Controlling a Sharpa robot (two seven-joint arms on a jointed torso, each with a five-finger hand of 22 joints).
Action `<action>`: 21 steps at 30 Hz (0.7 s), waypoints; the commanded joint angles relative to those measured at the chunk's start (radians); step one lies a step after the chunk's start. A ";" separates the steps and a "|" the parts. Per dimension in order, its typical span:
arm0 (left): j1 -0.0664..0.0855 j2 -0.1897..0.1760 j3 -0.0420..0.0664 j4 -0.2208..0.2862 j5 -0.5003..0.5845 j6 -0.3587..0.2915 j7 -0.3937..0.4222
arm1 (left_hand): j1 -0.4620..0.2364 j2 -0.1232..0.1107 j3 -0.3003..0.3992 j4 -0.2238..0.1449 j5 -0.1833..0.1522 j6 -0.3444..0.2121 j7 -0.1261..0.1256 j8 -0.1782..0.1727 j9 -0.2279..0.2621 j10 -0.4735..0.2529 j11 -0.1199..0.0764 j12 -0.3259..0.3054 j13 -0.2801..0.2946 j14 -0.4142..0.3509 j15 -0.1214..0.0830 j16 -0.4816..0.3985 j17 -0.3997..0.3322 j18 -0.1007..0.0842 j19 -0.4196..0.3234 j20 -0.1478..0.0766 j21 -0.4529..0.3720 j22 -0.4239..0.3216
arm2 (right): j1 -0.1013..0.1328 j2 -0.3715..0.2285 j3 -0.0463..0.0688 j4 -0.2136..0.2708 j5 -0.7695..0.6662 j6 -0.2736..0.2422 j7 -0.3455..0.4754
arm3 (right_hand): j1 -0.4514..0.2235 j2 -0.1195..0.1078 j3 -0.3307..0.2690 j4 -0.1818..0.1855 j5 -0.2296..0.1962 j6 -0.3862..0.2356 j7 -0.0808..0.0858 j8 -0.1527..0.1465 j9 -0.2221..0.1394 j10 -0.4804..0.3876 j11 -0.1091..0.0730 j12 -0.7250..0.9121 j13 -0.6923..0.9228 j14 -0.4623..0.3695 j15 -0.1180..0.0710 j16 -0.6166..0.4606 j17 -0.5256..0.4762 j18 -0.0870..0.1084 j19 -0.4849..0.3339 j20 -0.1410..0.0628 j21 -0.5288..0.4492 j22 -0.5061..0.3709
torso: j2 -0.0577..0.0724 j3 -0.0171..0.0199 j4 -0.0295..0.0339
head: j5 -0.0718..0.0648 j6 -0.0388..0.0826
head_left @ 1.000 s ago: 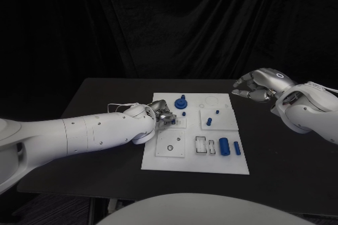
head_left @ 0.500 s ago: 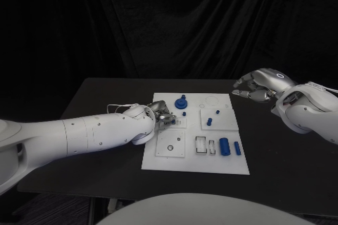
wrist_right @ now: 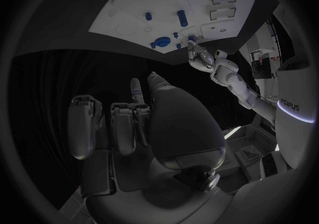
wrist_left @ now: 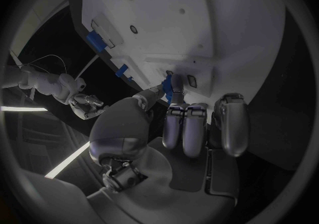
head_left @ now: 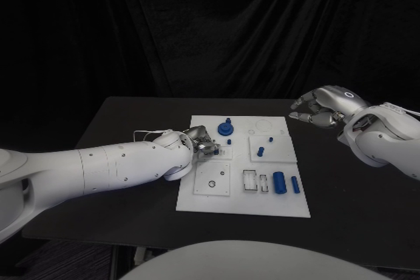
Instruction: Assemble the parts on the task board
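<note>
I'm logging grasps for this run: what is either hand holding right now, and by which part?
The left hand pinches a small blue part by its near end, over the task board. The right hand holds nothing, fingers curled, off the board.

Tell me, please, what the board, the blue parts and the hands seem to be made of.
Board: probably matte plastic, an even white with no glare. Blue parts, such as the cylinder: likely plastic too, one solid colour with a soft sheen. Left hand and right hand: silver shells with bright highlights, metal or metallic-coated plastic; I cannot tell which. The left hand pinches a small blue part.
</note>
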 commanded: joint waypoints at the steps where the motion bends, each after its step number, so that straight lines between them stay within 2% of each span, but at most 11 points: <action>1: -0.009 0.001 -0.003 0.002 0.002 0.024 0.010 | 0.009 -0.003 -0.009 0.002 -0.008 0.001 0.003 -0.004 -0.001 0.104 -0.008 0.003 0.263 0.104 -0.002 0.003 0.263 0.004 -0.006 0.000 -0.005 0.127 | -0.003 -0.001 0.001 0.000 -0.001 -0.002 -0.007 | -0.011 0.001 0.001 -0.001 0.004 0.007 -0.002 -0.003 -0.001 0.056 0.008 -0.001 0.223 0.086 0.006 0.002 0.229 0.007 0.019 0.004 0.002 0.213 | 0.000 0.0006 -0.0004 | -0.001 0.000; 7: -0.013 -0.003 -0.003 0.006 0.002 0.026 0.012 | 0.011 -0.006 -0.013 0.002 -0.012 0.000 0.003 -0.005 -0.001 0.104 -0.008 0.003 0.263 0.104 -0.002 0.003 0.263 0.004 -0.007 0.000 -0.007 0.125 | -0.003 -0.003 0.001 0.000 -0.001 -0.001 -0.008 | -0.011 0.001 0.001 -0.001 0.004 0.007 -0.002 -0.003 -0.001 0.056 0.008 -0.001 0.223 0.086 0.006 0.002 0.229 0.007 0.019 0.004 0.002 0.213 | 0.000 0.0006 0.0014 | -0.002 0.000; 21: -0.016 -0.013 -0.003 0.014 0.002 0.016 0.015 | 0.018 -0.007 -0.017 0.003 -0.003 -0.001 0.002 -0.007 -0.002 0.104 -0.008 0.003 0.263 0.104 -0.002 0.003 0.263 0.006 -0.011 0.001 -0.014 0.122 | -0.003 -0.003 0.001 -0.001 -0.001 0.001 -0.009 | -0.012 0.000 0.001 -0.001 0.005 0.007 -0.001 -0.004 -0.002 0.056 0.008 -0.001 0.224 0.086 0.006 0.002 0.228 0.007 0.019 0.004 0.002 0.213 | -0.001 0.0006 -0.0003 | 0.002 0.000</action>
